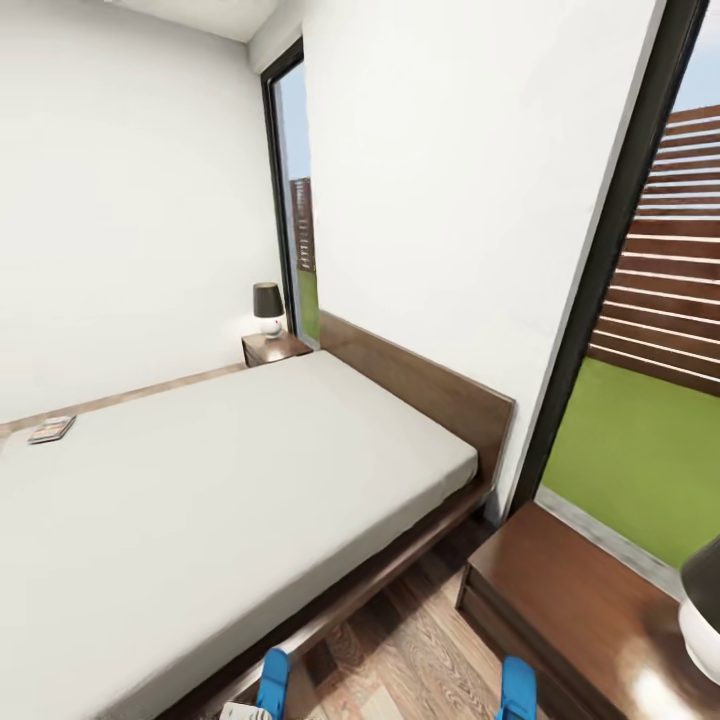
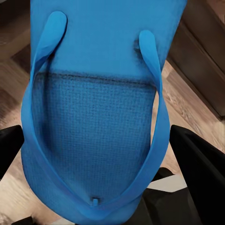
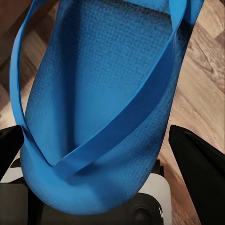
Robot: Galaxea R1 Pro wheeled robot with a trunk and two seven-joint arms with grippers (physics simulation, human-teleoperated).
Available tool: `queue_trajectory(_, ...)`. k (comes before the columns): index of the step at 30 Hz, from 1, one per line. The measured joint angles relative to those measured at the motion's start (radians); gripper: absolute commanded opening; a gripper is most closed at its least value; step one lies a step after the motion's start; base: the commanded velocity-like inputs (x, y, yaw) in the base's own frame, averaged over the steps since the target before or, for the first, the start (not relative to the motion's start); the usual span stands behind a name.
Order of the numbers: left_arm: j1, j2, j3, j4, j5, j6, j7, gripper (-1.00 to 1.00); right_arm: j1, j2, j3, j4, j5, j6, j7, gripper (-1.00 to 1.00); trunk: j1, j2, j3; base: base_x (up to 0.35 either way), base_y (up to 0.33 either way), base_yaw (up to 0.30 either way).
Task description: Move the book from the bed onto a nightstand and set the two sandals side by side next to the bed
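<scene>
I have one blue sandal in each arm: in the left wrist view the left sandal [image 2: 96,112] sits toe-end between the dark fingers [image 2: 199,164] of the left gripper [image 2: 96,187], and the right wrist view shows the right sandal [image 3: 101,108] lying the same way in the right gripper [image 3: 101,187]. In both, the fingers stand at the sole's edges, so I judge each gripper pinched on its sandal, though the contact itself is hidden. From the head camera both sandals poke up over the wood floor [image 1: 410,650] beside the bed [image 1: 230,490], one close to the bed frame, the other nearer the near nightstand [image 1: 570,600]; they are well apart. The book [image 1: 51,429] lies on the mattress at the bed's far edge, away from the headboard, and the far nightstand [image 1: 275,348] with its lamp [image 1: 267,308] stands beyond the bed. To finish this step well, I would bring the two arms closer together, turn both soles flat and parallel with toes pointing the same way, lower them until they rest on the floor just beside the bed frame, then let go without dragging them.
</scene>
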Motion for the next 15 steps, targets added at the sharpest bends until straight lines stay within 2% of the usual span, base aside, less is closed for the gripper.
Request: queue_trajectory(15,0.0,-0.001,-0.001,0.0,0.0,0.0,0.0,-1.0,0.0,0.0,0.0,0.0,0.0,0.0,0.0,-1.0,0.0,0.0,0.0,0.0,0.0,0.292)
